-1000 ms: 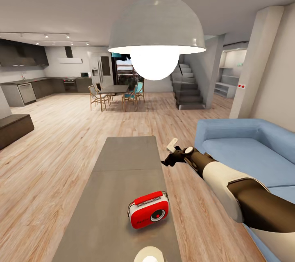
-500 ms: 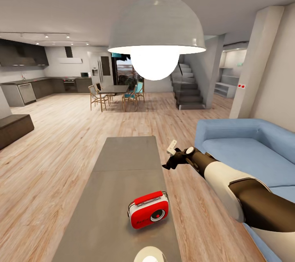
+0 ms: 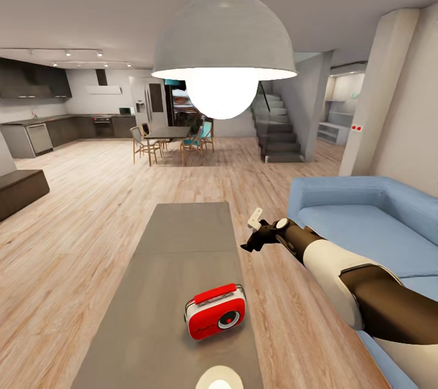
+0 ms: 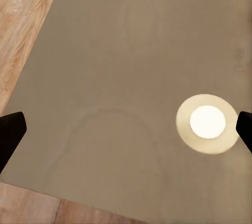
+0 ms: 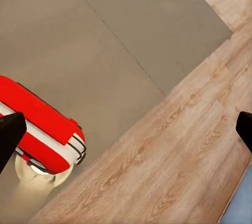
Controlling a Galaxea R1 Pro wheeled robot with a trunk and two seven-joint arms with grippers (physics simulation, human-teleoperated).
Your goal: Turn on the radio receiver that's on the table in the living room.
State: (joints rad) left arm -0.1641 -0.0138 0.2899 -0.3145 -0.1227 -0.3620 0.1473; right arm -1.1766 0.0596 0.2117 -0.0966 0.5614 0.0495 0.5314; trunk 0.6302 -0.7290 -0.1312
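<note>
From the head camera, the radio receiver (image 3: 216, 311) stands upright on the near half of the table (image 3: 182, 237), towards its right edge. It is a small rounded box with a red face, white sides, a red handle and a round dial. The table top is long, smooth and glossy grey, with a seam across its middle, and its near end is cut off by the frame. A bright round reflection (image 3: 218, 378) lies on the top just in front of the radio, half cut off too. The right gripper (image 3: 252, 232) hangs over the floor (image 3: 91, 218) of pale wood planks, just beyond the table's right edge and clear of the radio; its dark fingers are small here, and they look parted. A white dome pendant lamp (image 3: 224, 42) hides part of the far room. A blue sofa (image 3: 371, 218) sits at the right.

In the left wrist camera, the left gripper (image 4: 126, 129) shows two dark fingertips (image 4: 9, 132) far apart at the frame's sides, over bare grey table top and the lamp's round glare.

In the right wrist camera, the right gripper's fingertips (image 5: 10, 134) are likewise spread wide. The radio is partly cut off at the frame edge, seen from above: red top, white band, thin wire rail.
</note>
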